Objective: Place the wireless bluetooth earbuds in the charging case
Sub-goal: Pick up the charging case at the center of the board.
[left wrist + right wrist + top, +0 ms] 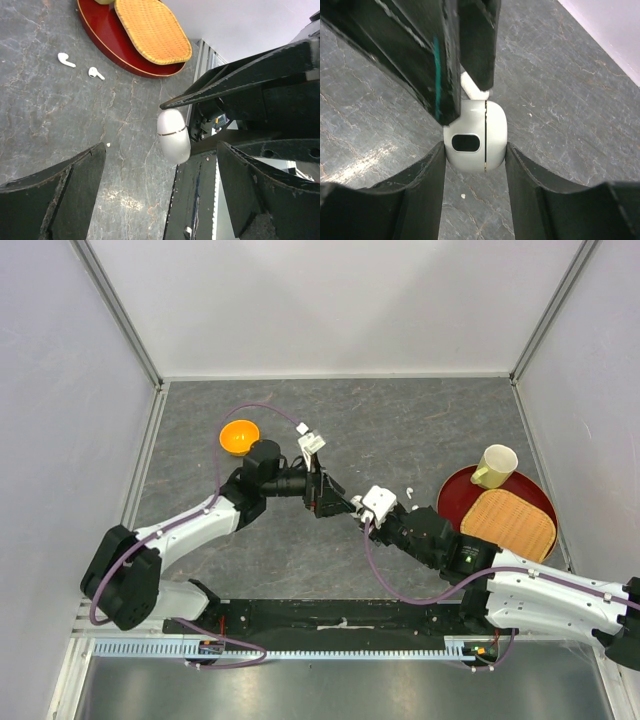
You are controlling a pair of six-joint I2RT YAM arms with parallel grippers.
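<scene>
The right claw (475,150) pinches the shut charging case (173,136), while the left claw (161,150) is spread wide close by (empty). Two earbuds (66,59) lie on the table near the red tray (100,27), well apart from the case. Prying at the lid could twist the smooth case out of that pinch.

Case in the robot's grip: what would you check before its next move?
1. Case gripped between the right jaws: ok.
2. Case lid open: not ok, its seam looks shut.
3. Left jaws open wide: ok.
4. Earbud in the left jaws: not ok, they are empty.
5. Earbuds in sight: ok, two lie loose on the table beside the tray.
</scene>
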